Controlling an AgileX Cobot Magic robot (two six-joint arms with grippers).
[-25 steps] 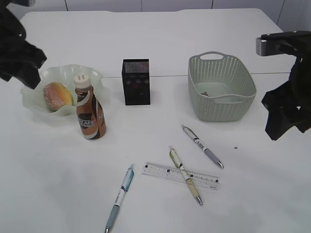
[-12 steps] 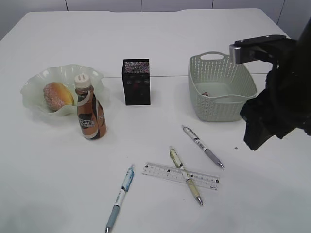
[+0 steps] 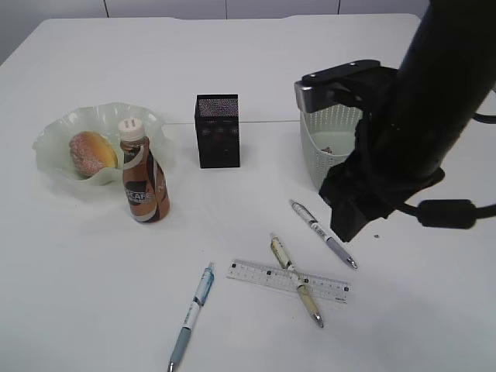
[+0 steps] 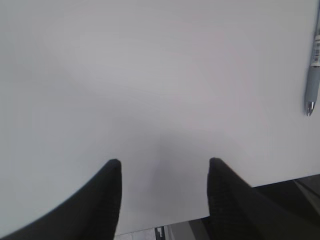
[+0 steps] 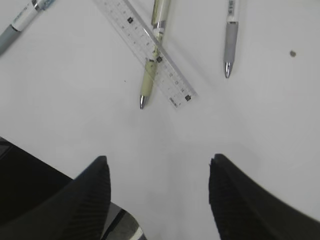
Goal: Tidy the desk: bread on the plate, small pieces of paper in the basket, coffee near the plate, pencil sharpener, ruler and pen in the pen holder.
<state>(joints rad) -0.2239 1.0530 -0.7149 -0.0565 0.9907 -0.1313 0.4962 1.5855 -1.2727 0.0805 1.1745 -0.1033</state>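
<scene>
Ext view first: big plain white bench [image 3: 256, 70] w/ the golden-brown oval bread bun [image 3: 92, 152] already sitting in the pale green ruffled glass plate [image 3: 54, 136], and the small brown coffee bottle w/ white cap [image 3: 142, 173] standing right at the plate's front rim, so imo those two jobs are done. The black square mesh pen holder [image 3: 217, 130] stands mid-bench and I can't see anything poking out of it. Still out on the bench: a grey-grip pen [image 3: 323, 233], a yellowish pen [image 3: 295, 280] lying across the clear plastic ruler w/ black markings [image 3: 287, 280], and a blue-white pen [image 3: 191, 315] near the front edge. The right arm blocks most of the grey-green perforated plastic basket [image 3: 312, 128]; there's a small dark bit inside, can't tell what. Tiny speck on the bench by the arm, maybe paper, too small to say. No pencil sharpener spotted anywhere. Left wrist view: left claw [image 4: 162, 165] is spread open, holding nothing, over bare bench, w/ only a pen tip at the right edge. Right wrist view: right claw [image 5: 157, 162] also spread and empty, hanging over the bench just below the ruler/yellowish pen cross, pens cut off at the top edge. So pens + ruler are the bulk of what's left.
</scene>
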